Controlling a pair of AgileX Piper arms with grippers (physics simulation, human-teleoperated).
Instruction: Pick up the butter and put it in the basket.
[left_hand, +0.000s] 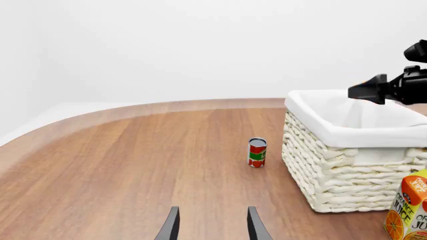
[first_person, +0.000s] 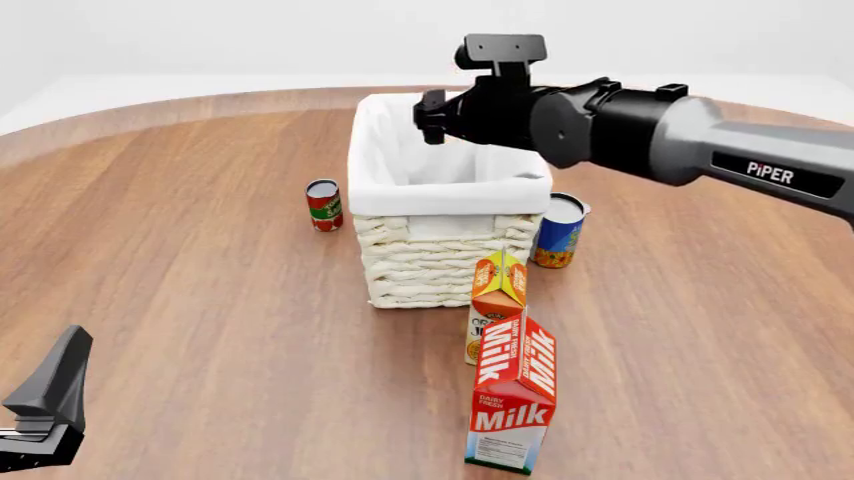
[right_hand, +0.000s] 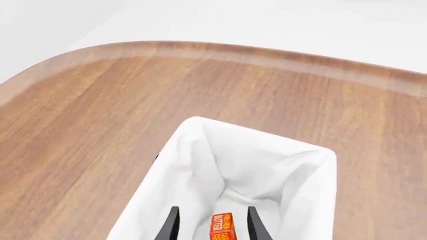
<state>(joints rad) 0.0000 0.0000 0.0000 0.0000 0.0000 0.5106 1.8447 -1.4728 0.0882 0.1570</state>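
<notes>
The butter (right_hand: 222, 227), a small red-orange box with white lettering, shows in the right wrist view inside the basket (right_hand: 200, 155), against its white lining. My right gripper (right_hand: 211, 222) hangs over the basket with its fingers spread wider than the box and not touching it. From the front, the right gripper (first_person: 434, 112) is above the basket's (first_person: 441, 250) far rim, and the butter is hidden there. My left gripper (left_hand: 212, 225) is open and empty, low over the table at the near left (first_person: 47, 400), far from the basket (left_hand: 340, 170).
A red-and-green can (first_person: 323, 204) stands left of the basket and a blue can (first_person: 558, 230) right of it. An orange juice carton (first_person: 497, 300) stands against the basket's near side, with a tall milk carton (first_person: 514, 395) in front of it.
</notes>
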